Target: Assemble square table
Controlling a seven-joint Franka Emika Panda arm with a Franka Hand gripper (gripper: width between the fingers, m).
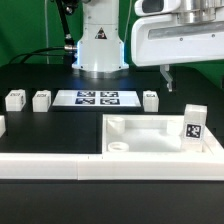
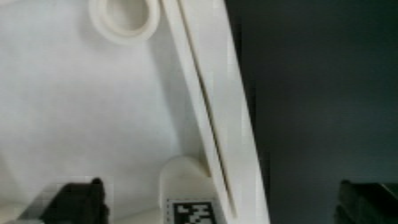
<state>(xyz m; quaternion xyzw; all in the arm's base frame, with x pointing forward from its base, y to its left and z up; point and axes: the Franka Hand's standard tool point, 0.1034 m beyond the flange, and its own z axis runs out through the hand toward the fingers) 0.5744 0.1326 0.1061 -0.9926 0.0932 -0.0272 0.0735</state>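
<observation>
Jaws spread, the gripper [image 2: 222, 203] hangs over the far rim of the top [image 1: 150, 142], probably about to grasp the upright leg [image 1: 192, 126], which calls for a centred descent.

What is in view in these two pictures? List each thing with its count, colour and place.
table top: one, white, on the black table, exterior view's right.
marker board: one, white, black tags, mid-table.
leg blocks: four, white, tagged; three in line with the marker board, one upright in the table top.
border rail: one, white, along the front.
robot base: one, white, at the back.
claw: one, black fingertips, open, over the table top's rim.
</observation>
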